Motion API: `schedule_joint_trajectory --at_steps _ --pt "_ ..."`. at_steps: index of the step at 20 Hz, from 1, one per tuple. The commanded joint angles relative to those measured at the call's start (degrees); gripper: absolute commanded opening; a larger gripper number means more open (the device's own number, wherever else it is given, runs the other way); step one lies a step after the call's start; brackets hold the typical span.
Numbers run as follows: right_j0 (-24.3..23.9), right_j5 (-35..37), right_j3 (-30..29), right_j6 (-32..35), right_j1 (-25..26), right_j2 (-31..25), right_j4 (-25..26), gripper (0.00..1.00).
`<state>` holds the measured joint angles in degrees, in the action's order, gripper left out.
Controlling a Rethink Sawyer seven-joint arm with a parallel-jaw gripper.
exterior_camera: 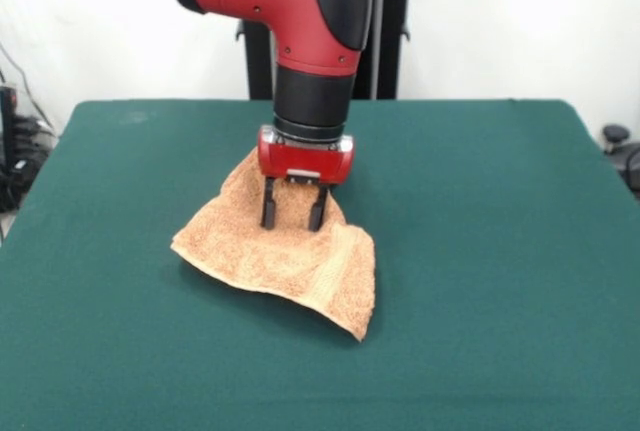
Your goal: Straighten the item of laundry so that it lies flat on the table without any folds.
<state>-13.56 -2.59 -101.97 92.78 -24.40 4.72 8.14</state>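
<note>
Front view shows you the gripper (293,211) directly over the towel (285,256), fingers spread and empty, tips at the cloth's raised middle. Rumpled on the table (480,251), the towel's long axis runs from claw's left edge toward the near-right corner.

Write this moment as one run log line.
claw: open, over towel | orange-tan terry towel: folded, not flat | dark green table

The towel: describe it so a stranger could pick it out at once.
Start at the big dark green table and follow the red and black arm down to its hand. Right under the hand lies the towel, the only cloth on the table. It is small, orange-tan and fuzzy, rumpled, not flat, with one corner towards the camera.
</note>
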Motion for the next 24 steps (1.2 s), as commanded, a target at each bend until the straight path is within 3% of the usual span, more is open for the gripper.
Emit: schedule_joint_trajectory --at_steps 1,24 --pt "5.3 3.7 1.9 14.3 14.7 -9.1 -7.7 1.0" --pt "8.0 -4.9 -4.1 22.1 15.4 -14.2 -23.9 1.0"
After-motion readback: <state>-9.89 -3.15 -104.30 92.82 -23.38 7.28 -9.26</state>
